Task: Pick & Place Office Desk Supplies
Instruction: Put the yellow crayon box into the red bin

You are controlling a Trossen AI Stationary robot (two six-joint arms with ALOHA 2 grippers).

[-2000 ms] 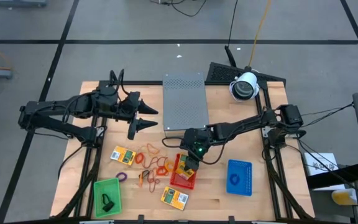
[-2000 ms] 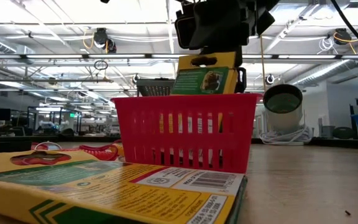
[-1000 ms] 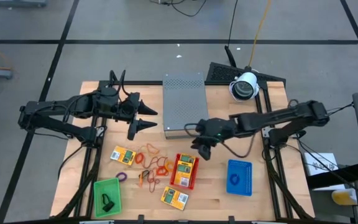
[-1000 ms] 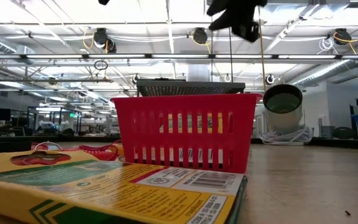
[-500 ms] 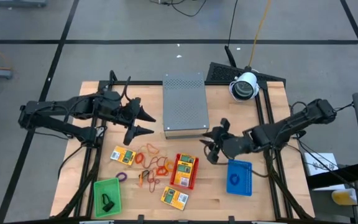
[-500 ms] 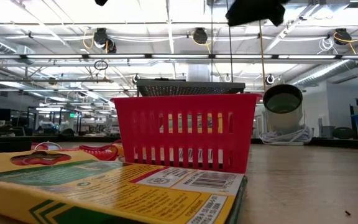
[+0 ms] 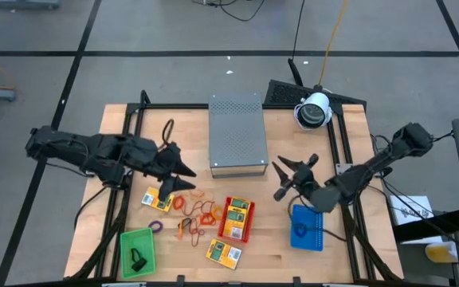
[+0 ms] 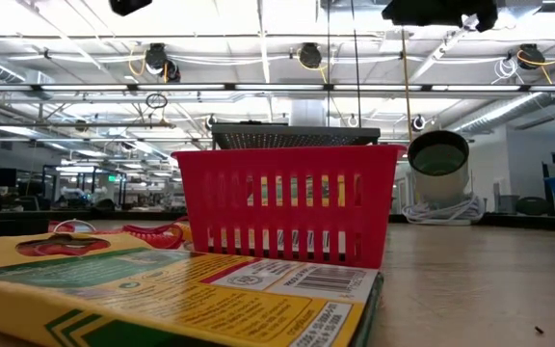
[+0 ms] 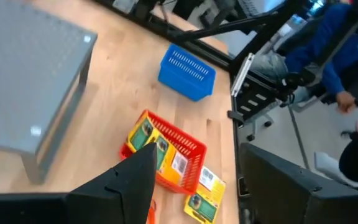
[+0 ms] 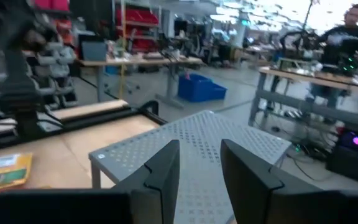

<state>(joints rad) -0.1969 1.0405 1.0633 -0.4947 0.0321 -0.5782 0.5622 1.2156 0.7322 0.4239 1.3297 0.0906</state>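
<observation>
Right gripper [image 7: 292,177]: withdrawn from red tray [image 7: 238,234] toward table's right edge, fingers spread (empty).
Left gripper [image 7: 178,176]: lowered over rubber bands [image 7: 195,206], fingers spread.

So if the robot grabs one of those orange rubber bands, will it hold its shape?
Probably not. The orange rubber bands lie as thin, wavy loops, so one would likely droop. They overlap in a pile, so neighbours may snag and lift too. They look very light.
</observation>
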